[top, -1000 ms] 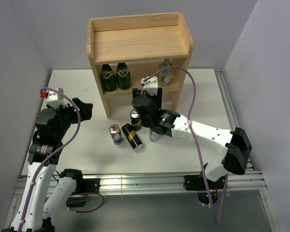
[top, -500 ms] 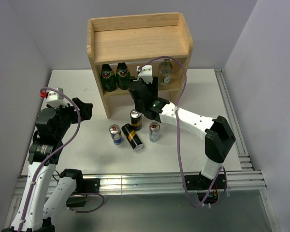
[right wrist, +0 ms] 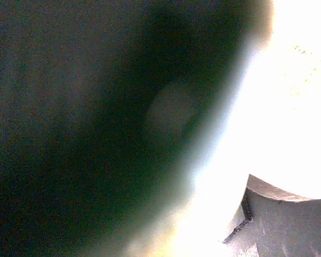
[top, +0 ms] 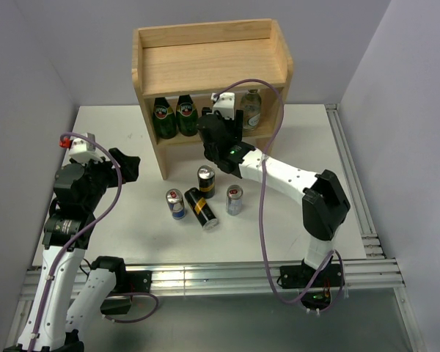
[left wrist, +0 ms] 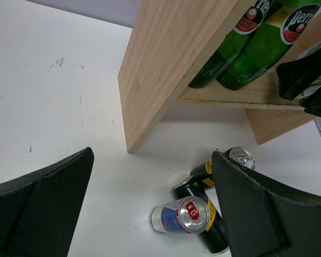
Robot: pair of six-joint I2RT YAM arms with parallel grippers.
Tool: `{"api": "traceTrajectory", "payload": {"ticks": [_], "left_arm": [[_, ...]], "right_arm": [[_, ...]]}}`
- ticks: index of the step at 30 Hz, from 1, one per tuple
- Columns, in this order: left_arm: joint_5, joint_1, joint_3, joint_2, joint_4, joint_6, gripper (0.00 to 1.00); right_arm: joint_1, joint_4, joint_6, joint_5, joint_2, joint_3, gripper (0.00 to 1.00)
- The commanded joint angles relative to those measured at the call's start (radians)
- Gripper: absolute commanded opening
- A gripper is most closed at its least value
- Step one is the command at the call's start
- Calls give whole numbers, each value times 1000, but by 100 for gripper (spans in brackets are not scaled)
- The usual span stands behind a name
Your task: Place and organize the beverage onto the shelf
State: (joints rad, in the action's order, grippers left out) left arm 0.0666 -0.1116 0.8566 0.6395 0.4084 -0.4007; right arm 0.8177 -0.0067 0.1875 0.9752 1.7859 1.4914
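R pincer [top: 218, 123] sits inside the lower tier of the shelf [top: 205, 34], top centre of the overhead frame, betw. the two green bottles [top: 174, 116] and the clear bottle [top: 251, 108]. Can't tell how far it's open or whether it touches anything (its own cam gives only dark blur w/ a bright patch at right). L pincer [top: 130, 167] hangs at mid-left, jaws wide, holding nothing, over the counter [top: 110, 132]. Green bottles stand side by side at the left of the lower tier, clear bottle at its right. On the counter in front of the shelf, centre frame: upright black-and-gold can [top: 206, 181], lying black-and-gold can [top: 202, 209] just below it, left blue-and-silver can [top: 176, 204] upright beside the lying one, right blue-and-silver can [top: 235, 199] upright on its other side. Counter is white, w/ a metal rail [top: 205, 275] along the bottom edge; walls [top: 44, 44] pale grey-lilac.
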Motion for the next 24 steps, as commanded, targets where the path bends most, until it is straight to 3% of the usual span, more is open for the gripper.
{"api": "traceTrajectory", "payload": {"ticks": [1,10,13,14,16,17,20,24], "left_arm": [[16,6,1,3,-37,22,99],[22,12,-1,3,-37,22,99],[24,12,-1,2,-36,23,99],[24,12,-1,3,-39,23,99],[24,12,-1,3,-37,23,99],[24,12,-1,3,-37,25,99],[24,13,-1,5,-39,23,99],[24,15,-1,3,-39,23,99]], "right_arm": [[-23,128,9,69,-2,67,0],[-34,120,33,86,24,63,0],[-34,120,38,92,29,56,23],[-32,114,44,92,30,56,39],[-34,99,52,97,33,55,52],[-32,94,64,95,33,53,65],[-32,94,75,95,26,40,77],[-32,82,81,95,26,38,82]]}}
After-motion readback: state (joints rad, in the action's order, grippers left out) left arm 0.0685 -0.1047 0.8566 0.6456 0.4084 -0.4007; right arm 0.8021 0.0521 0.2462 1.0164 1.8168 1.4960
